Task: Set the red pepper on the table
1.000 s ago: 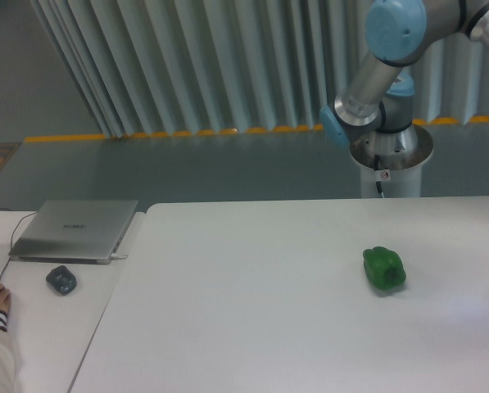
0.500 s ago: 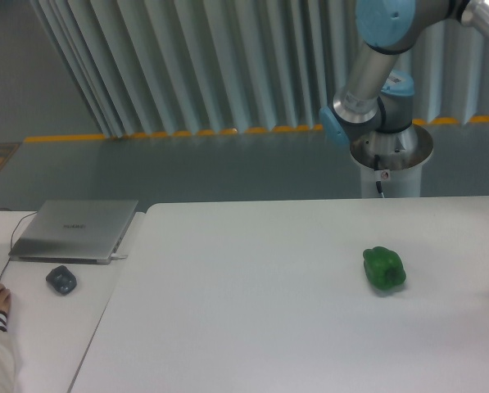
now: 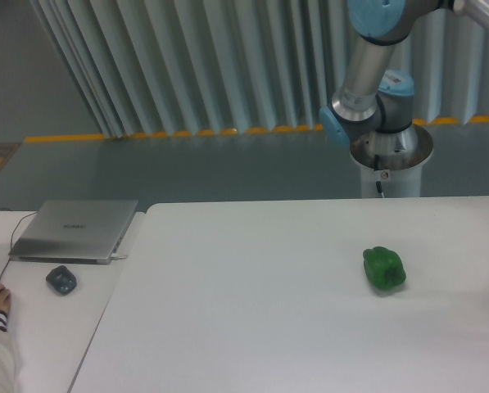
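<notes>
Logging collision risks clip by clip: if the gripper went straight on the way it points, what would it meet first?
Cannot say: the gripper is out of frame. Only the arm's base and elbow links show, behind the table.

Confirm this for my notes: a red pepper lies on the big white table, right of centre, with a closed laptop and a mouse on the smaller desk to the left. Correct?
Not quite: the camera view shows a green pepper, not red, on the big white table. The closed laptop and mouse are on the smaller desk as you say.
</notes>
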You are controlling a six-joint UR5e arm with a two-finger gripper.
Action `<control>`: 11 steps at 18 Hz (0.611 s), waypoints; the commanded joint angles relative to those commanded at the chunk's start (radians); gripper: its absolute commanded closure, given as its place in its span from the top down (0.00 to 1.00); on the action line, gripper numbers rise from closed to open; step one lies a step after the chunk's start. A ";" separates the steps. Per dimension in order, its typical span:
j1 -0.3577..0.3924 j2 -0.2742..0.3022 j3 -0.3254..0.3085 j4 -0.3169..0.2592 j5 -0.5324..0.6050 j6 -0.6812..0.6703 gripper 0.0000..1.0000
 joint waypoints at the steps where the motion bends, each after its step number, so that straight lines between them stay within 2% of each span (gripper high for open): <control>1: 0.000 0.005 0.000 -0.011 -0.029 -0.023 0.59; 4: -0.008 0.020 0.000 -0.026 -0.074 -0.069 0.59; 11: -0.126 0.035 -0.020 -0.022 -0.111 -0.248 0.59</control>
